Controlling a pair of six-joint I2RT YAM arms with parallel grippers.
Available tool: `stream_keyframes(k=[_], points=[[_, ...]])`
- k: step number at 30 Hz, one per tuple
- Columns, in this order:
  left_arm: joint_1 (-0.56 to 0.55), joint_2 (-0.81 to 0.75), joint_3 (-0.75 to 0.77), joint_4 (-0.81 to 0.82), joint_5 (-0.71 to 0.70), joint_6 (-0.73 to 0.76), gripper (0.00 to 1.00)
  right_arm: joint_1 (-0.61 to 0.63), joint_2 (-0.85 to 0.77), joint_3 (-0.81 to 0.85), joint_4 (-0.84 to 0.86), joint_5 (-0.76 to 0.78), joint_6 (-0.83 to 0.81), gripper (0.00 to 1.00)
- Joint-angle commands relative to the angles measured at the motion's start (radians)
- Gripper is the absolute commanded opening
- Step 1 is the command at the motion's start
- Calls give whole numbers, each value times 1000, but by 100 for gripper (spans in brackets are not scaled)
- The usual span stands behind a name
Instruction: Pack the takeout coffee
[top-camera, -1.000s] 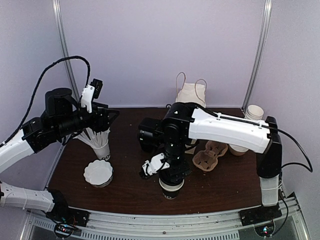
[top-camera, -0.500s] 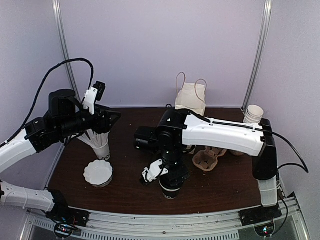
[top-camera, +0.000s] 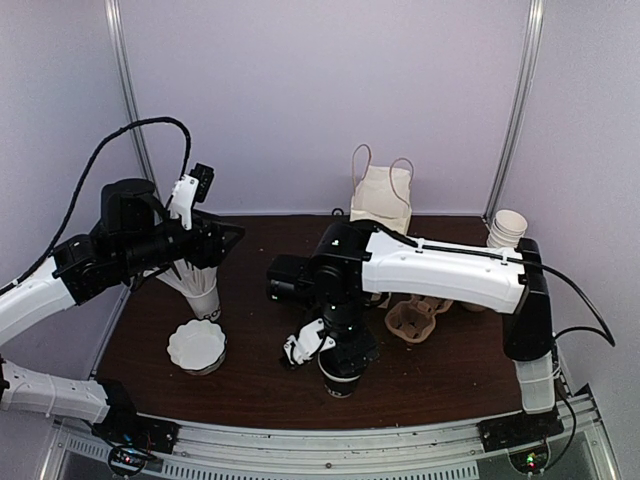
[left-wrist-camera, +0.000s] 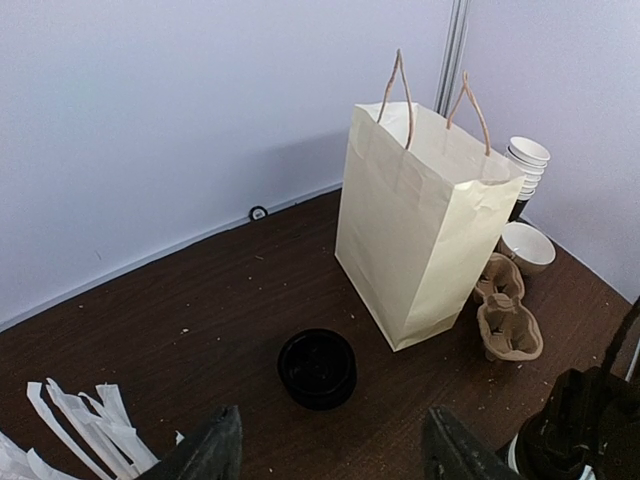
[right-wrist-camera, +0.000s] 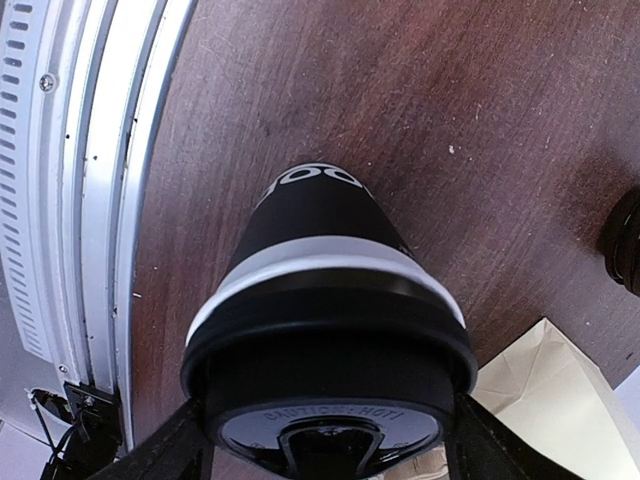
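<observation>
The takeout coffee (top-camera: 340, 380), a small dark cup with a black domed lid, stands upright near the table's front edge. In the right wrist view the cup (right-wrist-camera: 310, 215) fills the middle. My right gripper (top-camera: 340, 356) is directly above it. Its fingers (right-wrist-camera: 168, 452) are on both sides of the lid, and the right gripper (right-wrist-camera: 325, 445) is opening. The cream paper bag (top-camera: 380, 195) stands open at the back and also shows in the left wrist view (left-wrist-camera: 420, 240). My left gripper (top-camera: 215, 240) hangs high at the left, open and empty (left-wrist-camera: 335, 450).
A cardboard cup carrier (top-camera: 415, 318) lies right of the coffee. Stacked lidless cups (top-camera: 507, 228) stand at the far right. A white cup of straws (top-camera: 203, 298) and a white scalloped stack (top-camera: 197, 345) stand at the left. A stack of black lids (left-wrist-camera: 317, 368) sits left of the bag.
My right arm has come down slightly over the coffee, which stays in place on the table. My left arm has come down a little.
</observation>
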Motion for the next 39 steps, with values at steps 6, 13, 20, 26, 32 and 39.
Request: stream_keyframes(k=[6, 13, 20, 26, 32, 39], points=[[8, 5, -8, 54, 15, -16, 65, 14, -19, 27, -5, -4, 6, 83], [9, 14, -6, 57, 21, -19, 65, 17, -31, 50, -10, -13, 6, 93], [8, 79, 63, -30, 58, -47, 65, 15, -208, -10, 11, 43, -7, 96], [1, 202, 191, -196, 311, -153, 57, -88, -444, -137, 49, -47, 40, 95], [-163, 329, 261, -326, 343, -168, 57, -352, -690, -512, 442, -201, 249, 87], [-262, 372, 175, -359, 321, -340, 56, -476, -783, -867, 628, -480, 457, 68]])
